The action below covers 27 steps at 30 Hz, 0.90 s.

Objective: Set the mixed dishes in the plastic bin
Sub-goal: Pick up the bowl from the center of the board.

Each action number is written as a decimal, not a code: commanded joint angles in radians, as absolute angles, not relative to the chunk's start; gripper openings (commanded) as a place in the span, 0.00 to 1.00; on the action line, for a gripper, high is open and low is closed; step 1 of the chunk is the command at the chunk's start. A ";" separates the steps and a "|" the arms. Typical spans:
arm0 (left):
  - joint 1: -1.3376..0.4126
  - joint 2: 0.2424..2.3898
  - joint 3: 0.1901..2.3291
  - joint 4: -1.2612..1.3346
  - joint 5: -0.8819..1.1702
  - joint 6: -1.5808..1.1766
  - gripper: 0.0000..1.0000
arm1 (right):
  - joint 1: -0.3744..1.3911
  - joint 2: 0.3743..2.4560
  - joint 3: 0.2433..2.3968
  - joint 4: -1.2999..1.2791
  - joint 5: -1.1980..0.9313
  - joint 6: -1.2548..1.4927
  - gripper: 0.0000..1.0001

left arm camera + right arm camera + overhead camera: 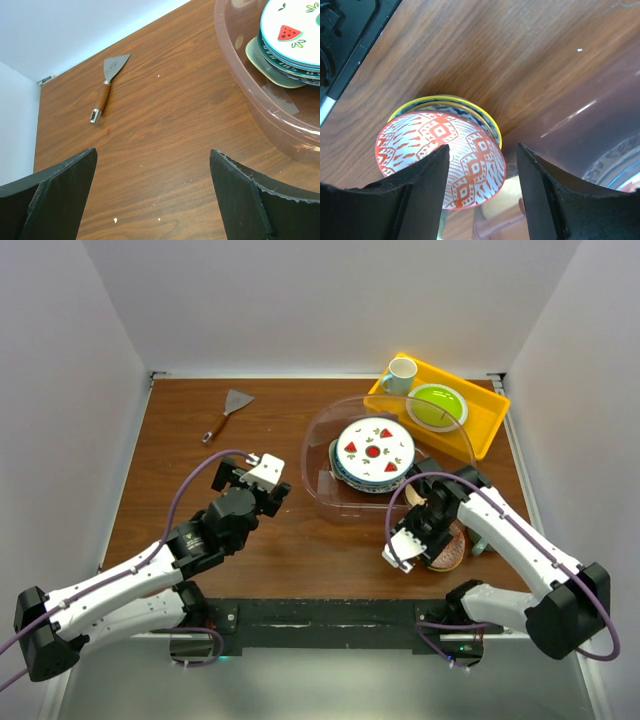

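The clear plastic bin (330, 490) stands right of centre. It holds stacked plates with the white fruit plate (374, 450) on top; they also show in the left wrist view (292, 30). My right gripper (435, 535) is open just in front of the bin, and its jaws straddle the rim of the red-patterned bowl (445, 150). That bowl sits in a yellow-rimmed dish (475, 107). In the top view the bowls (452, 550) are partly hidden by my arm. A teal bit (480, 546) shows beside them. My left gripper (255, 480) is open and empty over bare table, left of the bin (260, 100).
A wood-handled scraper (228, 412) lies at the far left; it also shows in the left wrist view (107, 85). A yellow tray (487, 415) at the back right holds a lime-green plate (437, 405) and a white mug (400, 375). White walls close in the table.
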<state>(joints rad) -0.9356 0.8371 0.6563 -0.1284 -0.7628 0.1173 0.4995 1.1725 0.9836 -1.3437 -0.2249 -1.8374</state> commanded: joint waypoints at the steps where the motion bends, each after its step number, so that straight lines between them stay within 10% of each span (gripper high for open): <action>1: -0.927 0.834 0.653 -0.086 -0.769 0.130 1.00 | 0.506 1.189 0.948 -1.362 -0.187 -1.879 0.57; 27: -0.925 0.836 0.655 -0.087 -0.762 0.130 1.00 | 0.508 1.258 0.920 -1.295 -0.242 -1.875 0.13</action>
